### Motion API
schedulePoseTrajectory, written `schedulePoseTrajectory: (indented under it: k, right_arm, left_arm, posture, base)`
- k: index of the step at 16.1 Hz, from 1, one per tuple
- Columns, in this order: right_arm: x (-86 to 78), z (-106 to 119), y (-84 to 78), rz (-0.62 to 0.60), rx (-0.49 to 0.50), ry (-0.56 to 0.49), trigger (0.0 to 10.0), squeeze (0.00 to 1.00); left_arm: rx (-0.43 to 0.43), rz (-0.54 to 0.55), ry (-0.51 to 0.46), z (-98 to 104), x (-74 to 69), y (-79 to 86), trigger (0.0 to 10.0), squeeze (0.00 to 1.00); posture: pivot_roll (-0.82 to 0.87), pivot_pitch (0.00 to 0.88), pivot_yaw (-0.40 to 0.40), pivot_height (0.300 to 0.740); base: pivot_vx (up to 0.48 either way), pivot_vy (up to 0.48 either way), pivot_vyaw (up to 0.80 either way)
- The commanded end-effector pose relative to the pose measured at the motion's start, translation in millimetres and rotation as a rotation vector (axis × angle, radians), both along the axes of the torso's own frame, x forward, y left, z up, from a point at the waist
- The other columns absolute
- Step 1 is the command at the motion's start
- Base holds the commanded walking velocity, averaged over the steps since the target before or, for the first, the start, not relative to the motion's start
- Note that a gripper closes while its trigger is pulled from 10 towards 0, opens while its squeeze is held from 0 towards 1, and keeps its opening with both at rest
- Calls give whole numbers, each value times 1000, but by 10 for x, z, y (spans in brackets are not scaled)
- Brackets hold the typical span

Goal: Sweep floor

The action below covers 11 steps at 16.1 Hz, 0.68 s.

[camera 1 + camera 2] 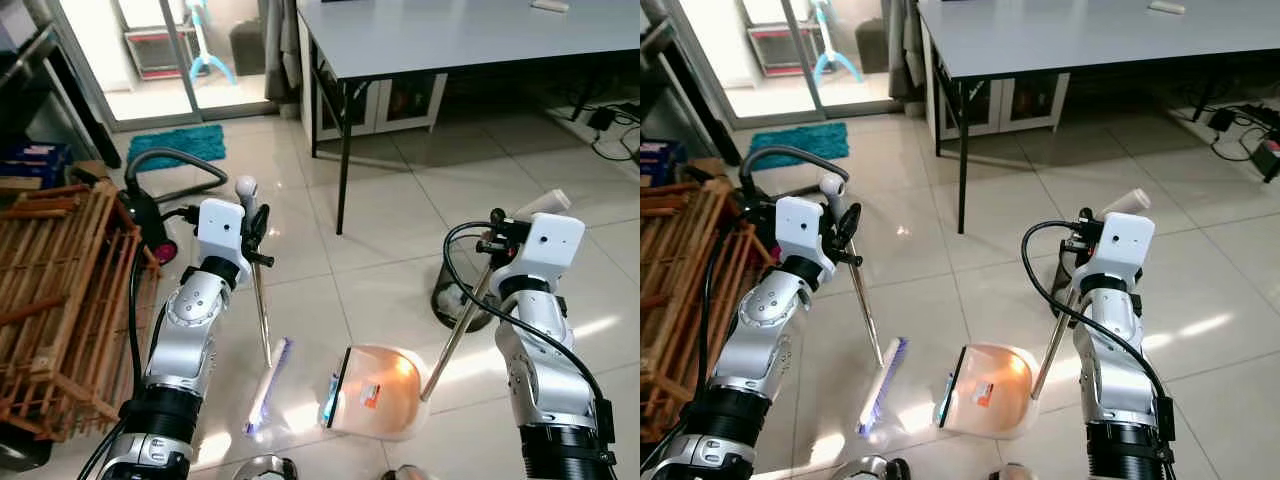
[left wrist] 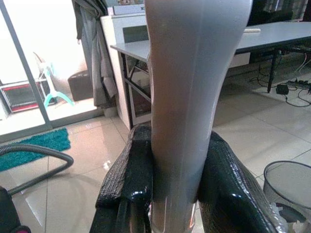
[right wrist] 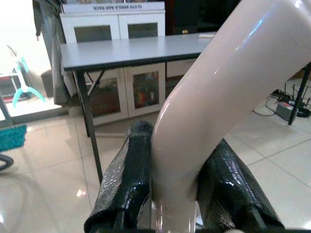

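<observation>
Here, the left gripper (image 1: 256, 232) pinches the metal-handled broom with white-and-purple bristles (image 1: 266, 392), brush head on the pale tile floor (image 1: 380, 250) just beside the peach plastic long-handled dustpan (image 1: 378, 392). The right gripper (image 1: 494, 243) clamps that dustpan's handle. Judged mid-sweep: next, drag the bristles toward the pan mouth while holding the pan flat.
</observation>
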State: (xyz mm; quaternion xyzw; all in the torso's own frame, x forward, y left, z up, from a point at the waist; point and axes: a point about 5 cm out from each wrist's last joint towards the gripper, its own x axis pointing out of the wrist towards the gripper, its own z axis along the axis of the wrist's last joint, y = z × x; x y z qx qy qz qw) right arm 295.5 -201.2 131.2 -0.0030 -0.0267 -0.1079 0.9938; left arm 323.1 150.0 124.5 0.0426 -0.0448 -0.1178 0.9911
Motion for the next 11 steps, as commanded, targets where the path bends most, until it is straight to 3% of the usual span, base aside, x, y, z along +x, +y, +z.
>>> schedulePoseTrajectory:
  k: [1,11]
  right_arm:
    - [40,83,21,17,2,-32,10000,0]
    - [166,114,-77,12,-88,-74,10000,0]
  left_arm:
    - [11,27,-13,26,0,60,10000,0]
    - [81,92,-32,12,1,179,10000,0]
  posture:
    - [14,78,34,740]
    - [31,102,30,740]
  base:
    - [0,0,0]
    - [0,0,0]
